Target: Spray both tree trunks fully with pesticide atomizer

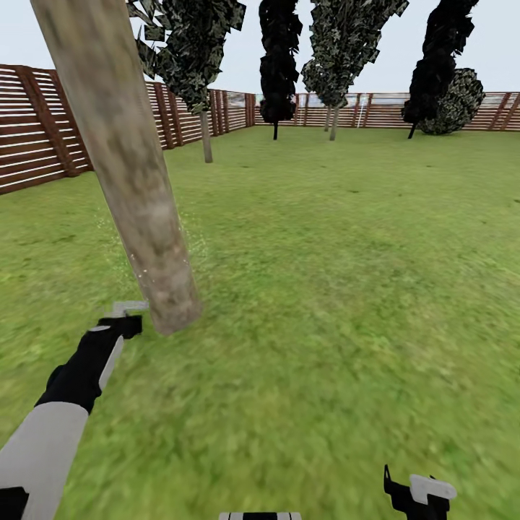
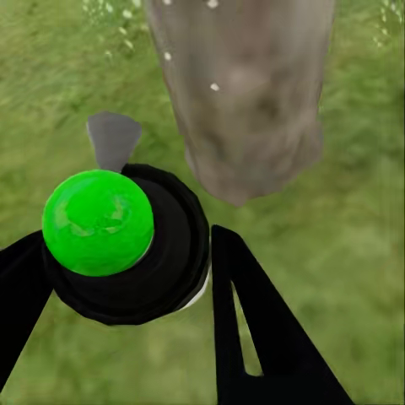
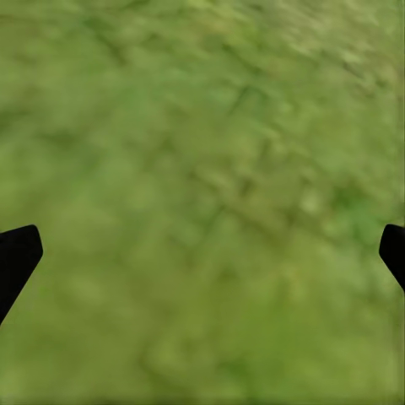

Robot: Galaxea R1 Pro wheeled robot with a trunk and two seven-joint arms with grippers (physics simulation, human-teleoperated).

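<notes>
Head view: a thick pale tree trunk point(image 1: 137, 195) is seen leaning across the upper left of the frame, planted in the lawn point(image 1: 347, 303), with small white flecks scattered around its base. The pesticide atomizer point(image 2: 126, 245), green-capped with a grey nozzle, is clamped between the left gripper point(image 2: 126, 287) fingers, right beside the trunk. The right gripper point(image 3: 202, 253) is spread wide over grass, nothing held. A slatted fence point(image 1: 43, 130) and darker trees point(image 1: 278, 65) are set well back.

slim near-black trees point(image 1: 279, 65) by the far fence, pale overcast sky point(image 1: 404, 50)
</notes>
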